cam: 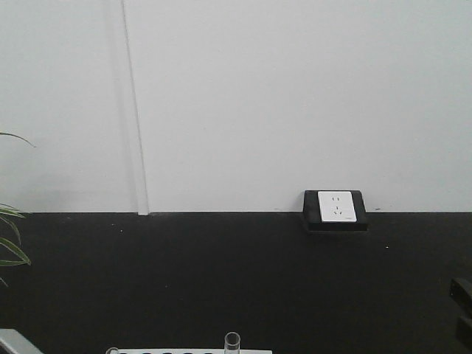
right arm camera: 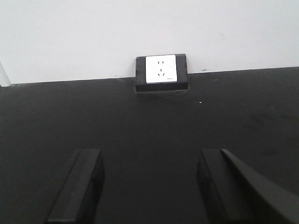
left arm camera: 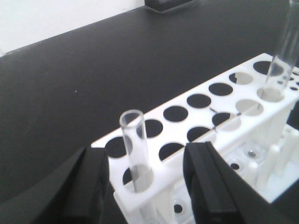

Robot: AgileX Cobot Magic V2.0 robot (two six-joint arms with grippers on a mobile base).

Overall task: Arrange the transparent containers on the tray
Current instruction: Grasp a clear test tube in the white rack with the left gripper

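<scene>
Exterior front-facing view: black table [cam: 221,280] against a white wall [cam: 258,96], with a wall socket [cam: 337,206] at the back edge. Green plant leaves [cam: 11,251] poke in from the left. At the bottom edge, only the top of a white rack [cam: 192,352] shows, with the rim of a clear test tube [cam: 232,342] sticking up from it. I can't tell which rack hole it sits in from here.

Left wrist view: left gripper [left arm camera: 145,154] is spread wide and straddles the near end of the rack [left arm camera: 243,126]. The near test tube [left arm camera: 134,149] stands upright in the end hole of the closer row, between the two black fingers [left arm camera: 210,186] with a gap on each side, so nothing is gripped. The far test tube [left arm camera: 280,56] stands upright further along what looks like the same row, at the right edge of the frame. The other visible holes hold no tubes.

Right wrist view: right gripper [right arm camera: 149,161] is also spread wide with nothing between its fingers [right arm camera: 79,182], over bare black table [right arm camera: 149,121]. The socket [right arm camera: 161,70] is straight ahead at the foot of the wall.
</scene>
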